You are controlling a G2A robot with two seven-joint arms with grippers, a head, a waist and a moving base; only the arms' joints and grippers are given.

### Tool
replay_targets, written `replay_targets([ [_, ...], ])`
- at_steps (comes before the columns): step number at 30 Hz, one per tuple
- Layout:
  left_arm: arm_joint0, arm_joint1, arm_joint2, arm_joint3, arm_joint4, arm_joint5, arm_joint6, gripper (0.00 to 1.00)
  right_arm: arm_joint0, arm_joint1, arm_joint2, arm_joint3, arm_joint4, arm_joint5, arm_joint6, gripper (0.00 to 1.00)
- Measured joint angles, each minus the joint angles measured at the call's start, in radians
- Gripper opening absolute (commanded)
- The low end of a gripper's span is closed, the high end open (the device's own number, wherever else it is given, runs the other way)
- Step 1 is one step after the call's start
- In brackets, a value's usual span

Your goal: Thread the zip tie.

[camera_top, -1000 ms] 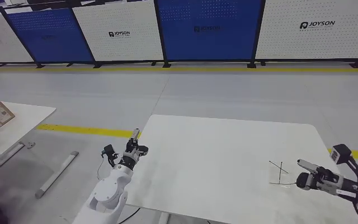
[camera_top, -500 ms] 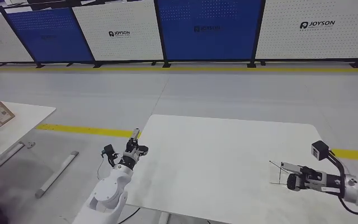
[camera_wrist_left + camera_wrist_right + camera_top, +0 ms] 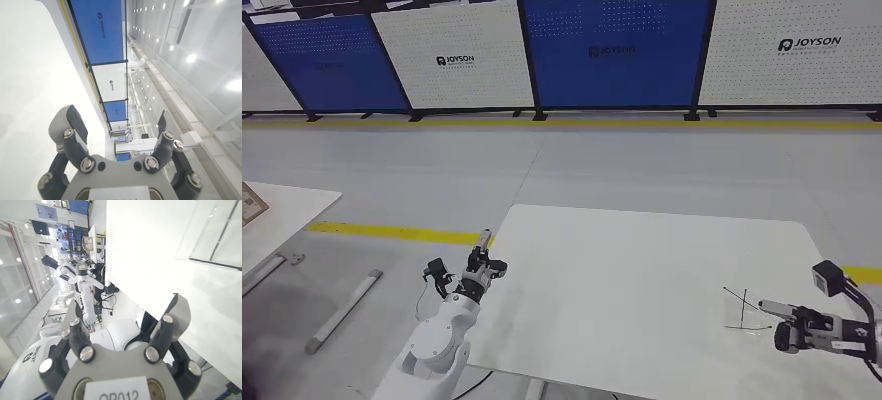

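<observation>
Thin black zip ties (image 3: 741,303) lie crossed near the right front corner of the white table (image 3: 642,270). In the right wrist view the zip ties (image 3: 221,236) rest in a clear flat bag. My right gripper (image 3: 764,306) hovers just right of them, fingers open and holding nothing; its wrist view shows the right gripper (image 3: 124,308) with the jaws spread wide. My left gripper (image 3: 483,238) sits at the table's left edge, far from the ties. The left gripper (image 3: 119,121) is open and holds nothing.
A second white table (image 3: 282,210) stands off to the left, with a grey bar (image 3: 342,310) on the floor between the tables. Blue and white panels (image 3: 612,50) line the back. The tabletop between my two arms is bare except for the zip ties and their clear bag.
My right arm swung left toward the zip ties, then drew back slightly right and toward the front edge. The left arm has stayed still.
</observation>
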Motion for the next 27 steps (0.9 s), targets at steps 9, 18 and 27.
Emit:
replay_targets([
  [9,0.000,0.000,0.000,0.000,0.000,0.000,0.000,1.00,0.026,0.031,-0.026,0.044,0.067,-0.019,0.000,1.00],
  [18,0.000,0.000,0.000,0.000,0.000,0.000,0.000,1.00,0.028,0.033,-0.025,0.039,0.062,-0.022,0.000,1.00],
  [27,0.000,0.000,0.000,0.000,0.000,0.000,0.000,1.00,0.118,0.035,-0.122,0.083,-0.229,-0.054,-0.108,1.00],
])
